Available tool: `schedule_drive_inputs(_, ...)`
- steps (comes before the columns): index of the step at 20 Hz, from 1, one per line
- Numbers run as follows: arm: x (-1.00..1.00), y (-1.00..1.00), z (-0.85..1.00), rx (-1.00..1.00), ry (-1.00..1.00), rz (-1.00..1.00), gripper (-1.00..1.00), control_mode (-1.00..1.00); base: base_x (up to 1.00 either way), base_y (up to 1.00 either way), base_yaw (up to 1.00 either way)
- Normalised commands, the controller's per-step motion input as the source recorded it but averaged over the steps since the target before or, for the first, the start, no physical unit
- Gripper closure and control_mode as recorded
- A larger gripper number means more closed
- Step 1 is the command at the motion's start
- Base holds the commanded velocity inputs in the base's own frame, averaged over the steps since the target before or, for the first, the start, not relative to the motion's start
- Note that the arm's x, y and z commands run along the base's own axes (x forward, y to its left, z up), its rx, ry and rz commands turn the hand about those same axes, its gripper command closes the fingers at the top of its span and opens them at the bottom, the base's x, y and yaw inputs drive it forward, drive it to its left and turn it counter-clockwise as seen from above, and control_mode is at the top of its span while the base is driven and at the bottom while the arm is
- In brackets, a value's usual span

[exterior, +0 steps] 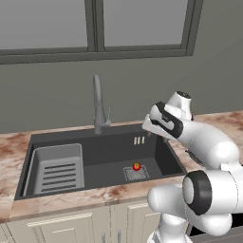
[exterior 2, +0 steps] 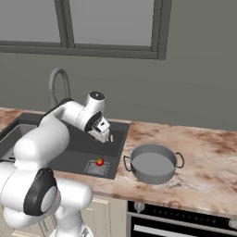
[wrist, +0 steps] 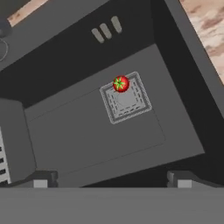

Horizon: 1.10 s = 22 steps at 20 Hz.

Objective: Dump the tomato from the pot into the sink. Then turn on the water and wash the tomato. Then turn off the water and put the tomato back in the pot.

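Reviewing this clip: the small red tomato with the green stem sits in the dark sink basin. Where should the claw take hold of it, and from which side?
Grip the small red tomato across its round middle, coming straight down from above. It rests on the square drain grate in the dark grey sink basin, stem up, walls well away, so a top approach looks freest. The open claw hangs above the basin.

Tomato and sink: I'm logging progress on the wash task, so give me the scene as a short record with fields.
tomato: lying on the drain grate in the sink, near the grate's edge
pot: upright on the counter right of the sink, nothing seen in it
faucet: behind the basin, no water seen running
rack: ribbed, in the sink's left part
hand: open, holding nothing, above the sink and apart from the tomato
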Motion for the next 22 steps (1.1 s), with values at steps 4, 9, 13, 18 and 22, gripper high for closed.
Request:
schedule_drive_inputs(4, 0.0, 0.02, -0.45, -0.02, 0.0, 0.01, -1.0, -1.0, 0.0, 0.0, 0.0)
schedule_drive_inputs(9, 0.0, 0.08, -0.48, -0.07, -0.05, 0.04, -1.0, -1.0, 0.0, 0.0, 0.0)
schedule_drive_inputs(13, 0.0, 0.11, -0.34, -0.08, -0.03, 0.06, -1.0, -1.0, 0.0, 0.0, 0.0)
schedule_drive_inputs(18, 0.01, 0.04, -0.21, -0.06, -0.01, 0.08, -1.0, -1.0, 0.0, 0.0, 0.0)
schedule_drive_inputs(22, 0.13, 0.01, -0.29, -0.03, 0.0, 0.09, -1.0, -1.0, 0.0, 0.0, 0.0)
